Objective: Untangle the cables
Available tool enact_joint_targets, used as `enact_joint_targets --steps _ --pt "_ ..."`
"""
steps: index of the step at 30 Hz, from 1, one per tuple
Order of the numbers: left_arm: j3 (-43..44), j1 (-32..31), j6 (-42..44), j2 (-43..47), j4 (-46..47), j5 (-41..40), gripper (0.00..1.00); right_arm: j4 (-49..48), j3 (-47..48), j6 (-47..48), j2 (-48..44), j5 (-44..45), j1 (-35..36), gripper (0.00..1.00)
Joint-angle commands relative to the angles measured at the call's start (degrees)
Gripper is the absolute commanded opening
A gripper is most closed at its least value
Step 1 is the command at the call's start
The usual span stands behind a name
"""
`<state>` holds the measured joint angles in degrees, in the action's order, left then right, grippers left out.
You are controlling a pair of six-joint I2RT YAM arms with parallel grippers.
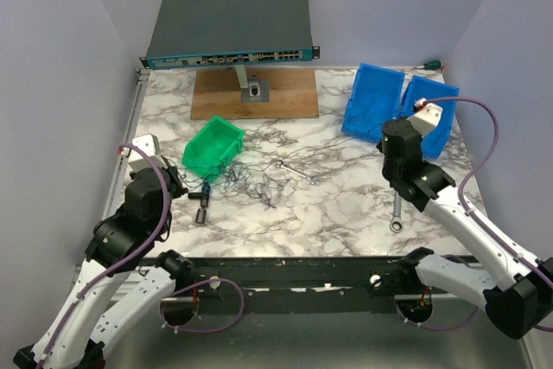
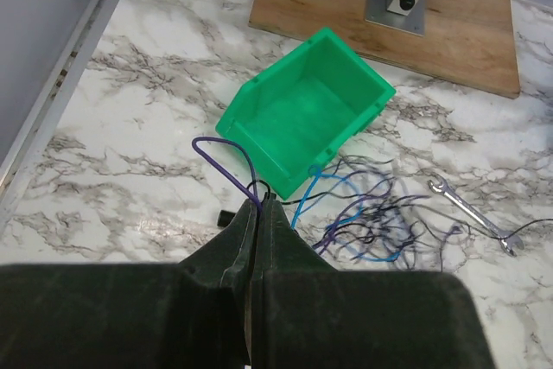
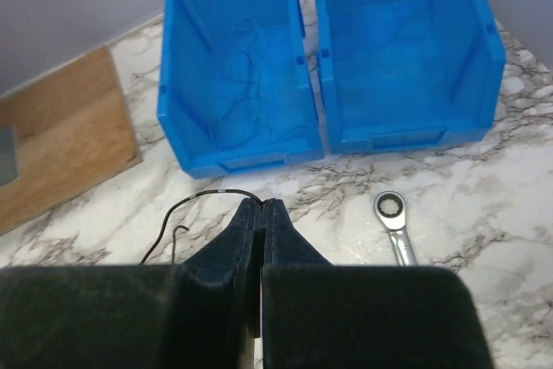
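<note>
The cables lie as a loose tangle of thin blue, purple and dark wires on the marble, right of the green bin; from above the tangle sits mid-table. My left gripper is shut, pinching a purple cable that loops up and left from its tip. My right gripper is shut on a thin black cable that arcs left and down across the marble. Another thin wire lies inside the left blue bin.
Two blue bins stand at the back right and the green bin left of centre. A small silver wrench lies by the tangle, and a ratchet wrench by my right gripper. A wooden board and a network switch are at the back.
</note>
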<state>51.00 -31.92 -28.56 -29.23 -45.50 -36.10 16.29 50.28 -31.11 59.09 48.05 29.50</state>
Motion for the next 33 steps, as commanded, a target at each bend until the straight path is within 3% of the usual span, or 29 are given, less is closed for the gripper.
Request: enact_joint_targets --steps 1,8,18,20,22,26,29,33 --pt "-1.6 0.4 2.2 -0.5 2.7 3.7 0.00 -3.5 -1.9 0.9 -3.9 -6.1 -0.2 0.01" --pt "-3.5 0.4 5.1 -3.3 8.4 22.8 0.00 -7.5 -0.8 5.8 -3.8 -24.2 -0.2 0.01" --pt "-2.2 0.4 5.8 -8.3 10.0 28.1 0.19 -8.3 2.8 7.9 -4.4 -30.3 -0.2 0.01" --pt "-1.6 0.4 6.2 -9.0 10.5 29.6 0.32 -8.1 4.7 8.5 -3.9 -32.0 -0.3 0.01" --pt "-0.5 0.4 6.9 -9.5 11.0 30.9 0.54 -8.1 7.1 9.8 -3.4 -35.6 -0.2 0.01" --pt "4.9 0.4 8.0 -12.5 10.3 32.5 0.80 -6.8 13.1 10.8 -1.3 -40.2 -0.3 0.01" --pt "7.6 0.3 8.6 -15.2 11.8 35.1 0.91 -6.0 17.4 10.8 0.3 -43.2 -0.2 0.01" --pt "7.0 0.0 6.9 -18.9 18.5 41.1 0.97 -4.5 21.7 10.6 2.0 -45.5 -0.2 0.01"
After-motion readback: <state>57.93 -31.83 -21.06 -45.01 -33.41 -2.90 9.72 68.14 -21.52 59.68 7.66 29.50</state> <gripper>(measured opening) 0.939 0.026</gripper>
